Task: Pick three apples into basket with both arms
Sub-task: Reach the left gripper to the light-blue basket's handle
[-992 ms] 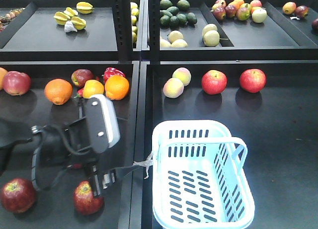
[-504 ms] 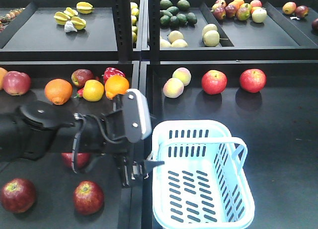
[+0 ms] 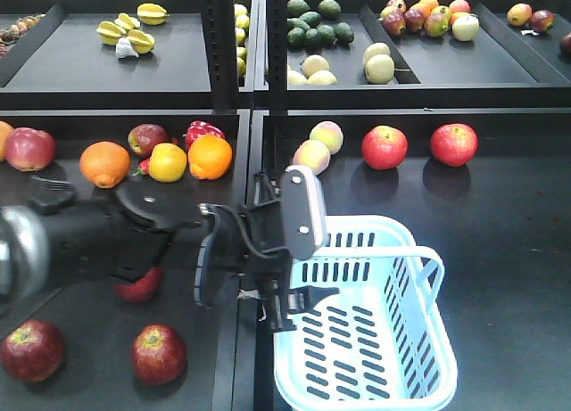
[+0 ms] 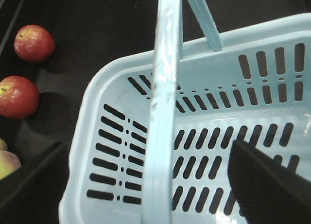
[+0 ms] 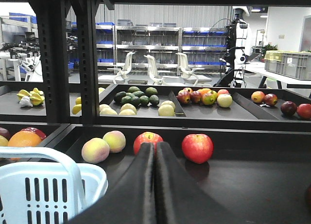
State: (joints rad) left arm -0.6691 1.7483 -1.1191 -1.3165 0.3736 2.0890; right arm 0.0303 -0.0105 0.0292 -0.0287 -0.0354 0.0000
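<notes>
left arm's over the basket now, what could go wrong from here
1. The left gripper hangs open right above the basket and its raised handle. Lowering or pulling away could hook the handle and drag the basket.
2. Only the handle shows between its fingers and the basket looks empty, while the red apples lie outside it. This reach may deliver nothing.

Oranges [image 3: 105,164] left tray [image 3: 94,380]; two peaches [image 3: 311,157] right tray [image 3: 500,250]; avocados [image 3: 319,32], starfruit [image 3: 125,32] upper shelves [image 3: 89,68]
</notes>
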